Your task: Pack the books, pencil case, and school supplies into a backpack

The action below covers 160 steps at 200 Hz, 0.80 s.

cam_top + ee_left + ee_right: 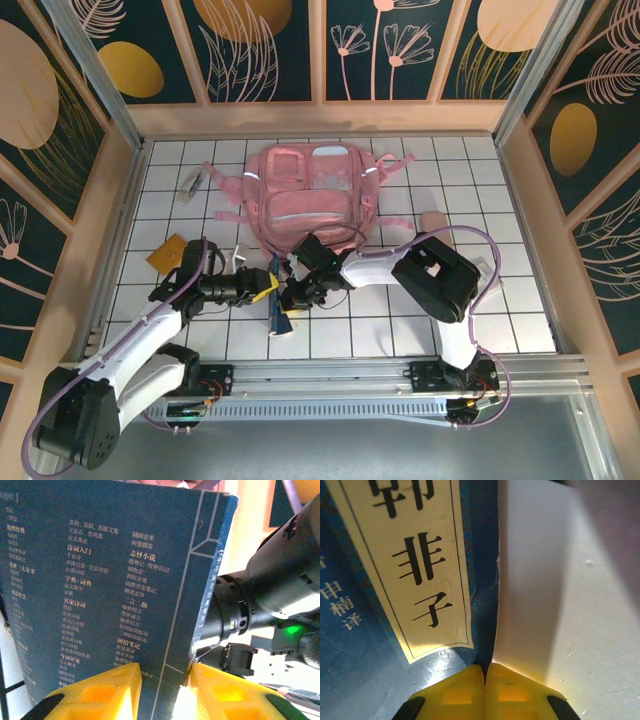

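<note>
As the right claw [485, 669] pinched the thin blue book [100, 605], lengthwise toward the soft backpack [310, 200], the left claw [165, 672] straddled it, grip unclear.

Seen from above, light falls even and bright on my worktop [380, 330], and the shadows there are soft and short. My left wrist sees the book [100, 595] dim but sharp, with my left gripper [162, 675] overexposed at 6 o'clock. My right wrist's close view is soft, with sheen at 7 o'clock and shadow spreading toward 1 o'clock.
</note>
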Each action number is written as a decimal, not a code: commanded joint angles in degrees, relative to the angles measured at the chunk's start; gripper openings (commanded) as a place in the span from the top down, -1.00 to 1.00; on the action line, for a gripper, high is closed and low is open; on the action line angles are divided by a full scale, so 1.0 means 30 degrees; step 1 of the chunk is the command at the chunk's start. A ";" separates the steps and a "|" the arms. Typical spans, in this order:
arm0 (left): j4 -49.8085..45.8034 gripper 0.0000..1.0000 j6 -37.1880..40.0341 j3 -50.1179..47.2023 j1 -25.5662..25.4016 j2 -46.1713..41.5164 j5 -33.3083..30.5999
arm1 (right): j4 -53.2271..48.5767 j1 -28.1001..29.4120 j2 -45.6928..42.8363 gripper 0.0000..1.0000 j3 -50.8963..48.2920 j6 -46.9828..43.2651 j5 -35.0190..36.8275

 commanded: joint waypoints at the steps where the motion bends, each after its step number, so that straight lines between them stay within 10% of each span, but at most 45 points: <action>1: -0.2872 0.32 0.1821 0.0182 -0.0243 0.0898 -0.0638 | 0.1189 0.0370 0.0538 1.00 -0.0238 0.0333 -0.0107; 106: -0.5978 0.05 0.3716 0.1664 -0.0243 0.1329 -0.3343 | 0.0999 0.0366 0.0482 1.00 -0.0203 0.0352 0.0159; 160: -0.7518 0.39 0.3869 0.2160 -0.0243 0.2017 -0.5128 | 0.0866 0.0426 0.0127 1.00 -0.0254 0.0363 0.0643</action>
